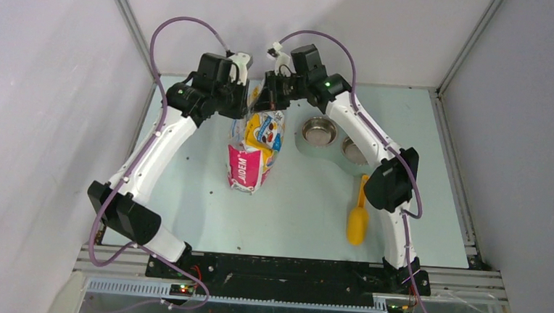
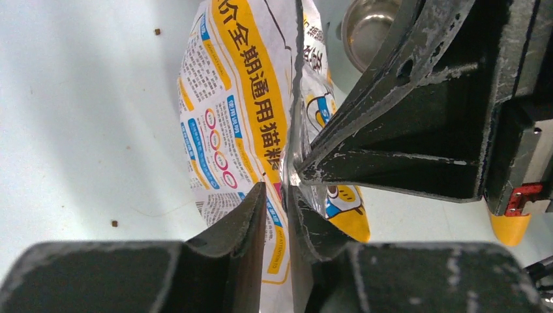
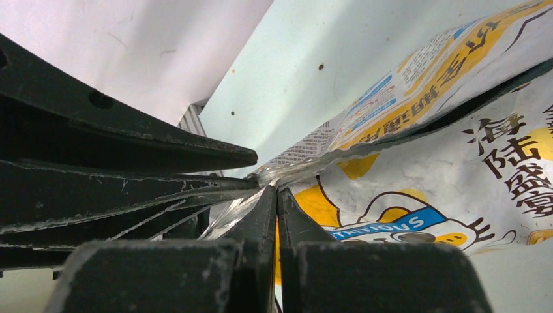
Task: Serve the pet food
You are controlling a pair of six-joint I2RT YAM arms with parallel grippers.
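Top external view has the bag (image 1: pixel 254 151) upright beneath both grippers, its top edge caught between them. The left gripper (image 2: pixel 279 212) is still slightly open at that edge, film not yet pinched between its fingers. The right gripper (image 3: pixel 276 208) is clamped tight on the edge, tip to tip with the left one. The only kibble (image 2: pixel 158 31) in view is a few stray pellets on the table (image 1: pixel 292 223), left of the left fingers. A steel bowl (image 1: pixel 319 132) sits just right of the right gripper. A yellow scoop (image 1: pixel 357 216) lies nearer the bases, by the right arm.
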